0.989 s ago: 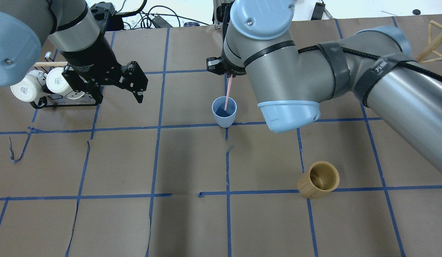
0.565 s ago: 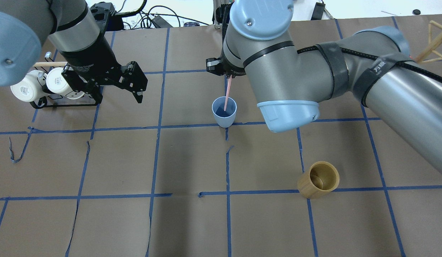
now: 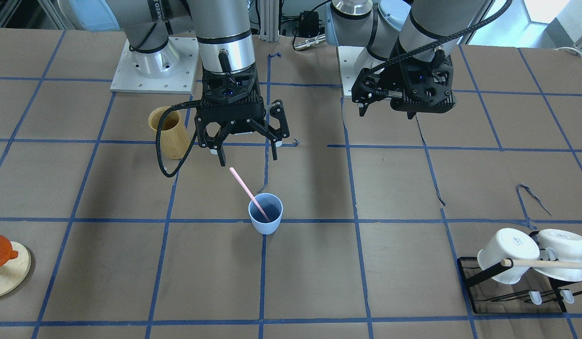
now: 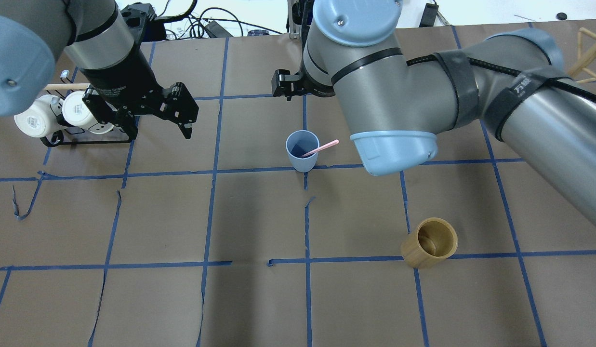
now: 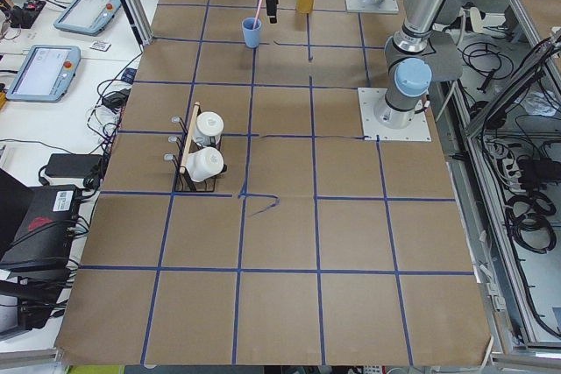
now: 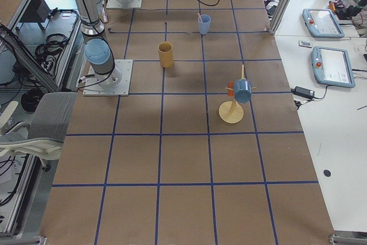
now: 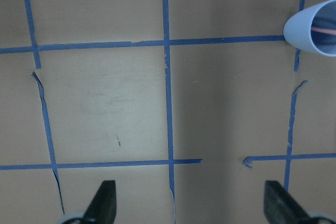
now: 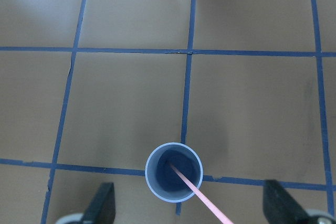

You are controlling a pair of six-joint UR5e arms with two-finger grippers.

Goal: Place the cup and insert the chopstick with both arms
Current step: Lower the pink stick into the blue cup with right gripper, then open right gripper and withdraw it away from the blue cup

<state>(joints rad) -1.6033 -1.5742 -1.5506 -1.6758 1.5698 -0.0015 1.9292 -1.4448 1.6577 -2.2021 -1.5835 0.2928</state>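
The light blue cup (image 3: 266, 214) stands upright near the table's middle, also in the overhead view (image 4: 302, 152). One pale pink chopstick (image 3: 247, 189) sits in it, its lower end inside. It leans on the rim toward the robot's right (image 4: 323, 147). My right gripper (image 3: 247, 149) is open and empty, above and behind the cup and clear of the stick. The right wrist view looks down on the cup (image 8: 174, 171) and the stick (image 8: 205, 199). My left gripper (image 4: 155, 127) is open and empty, well left of the cup. The cup's rim (image 7: 315, 27) shows at the left wrist view's top right.
A tan bamboo cylinder (image 4: 429, 249) stands to the robot's right of the cup, nearer the robot. A black rack with white mugs and a wooden rod (image 4: 61, 115) is at the far left. A wooden stand with an orange piece (image 3: 3, 263) sits at the right end.
My right gripper opened and let go of the chopstick. The stick tipped from near upright to leaning on the cup's rim. The left arm has not moved.
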